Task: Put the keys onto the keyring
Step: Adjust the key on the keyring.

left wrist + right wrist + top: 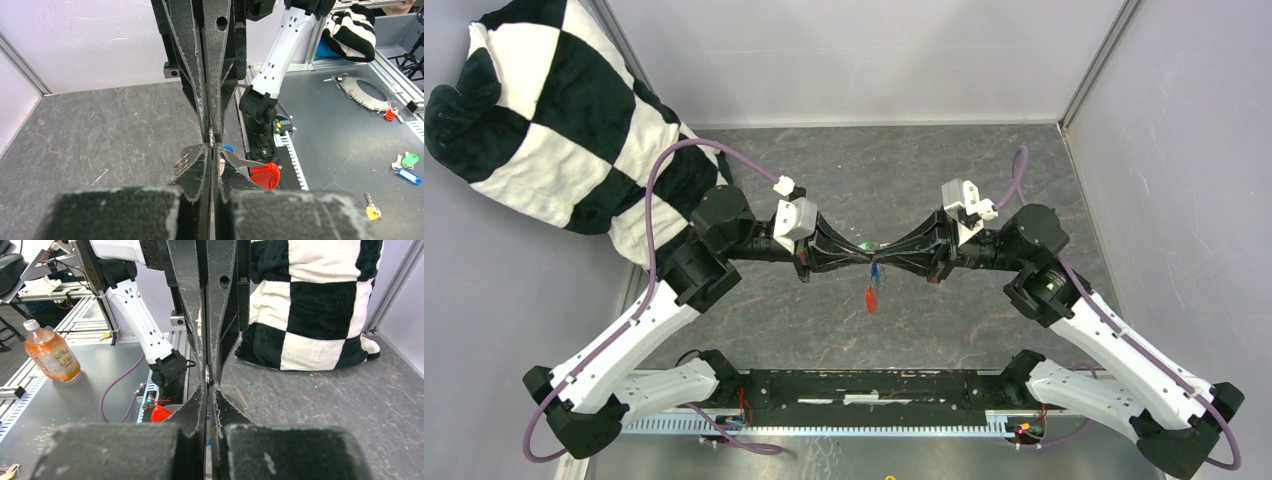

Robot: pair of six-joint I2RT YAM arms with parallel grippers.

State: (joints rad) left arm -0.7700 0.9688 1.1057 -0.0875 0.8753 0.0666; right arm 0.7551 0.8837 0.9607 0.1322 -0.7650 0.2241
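Grippers meet tip to tip: left gripper (865, 262) and right gripper (883, 262) both pinched closed on the keyring (870, 299).

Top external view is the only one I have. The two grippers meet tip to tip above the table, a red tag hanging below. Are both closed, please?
Observer: Yes. The wrist views show the left gripper and the right gripper each with jaws pressed together.
Operator: Is a key blade visible near the tips?
Observer: Not clearly; the left wrist view shows a flat silver piece with prongs sticking out sideways beside the left gripper's fingers.
Operator: How is the red tag attached?
Observer: A flat silver piece runs from the tips to the red tag; the ring itself I cannot make out.
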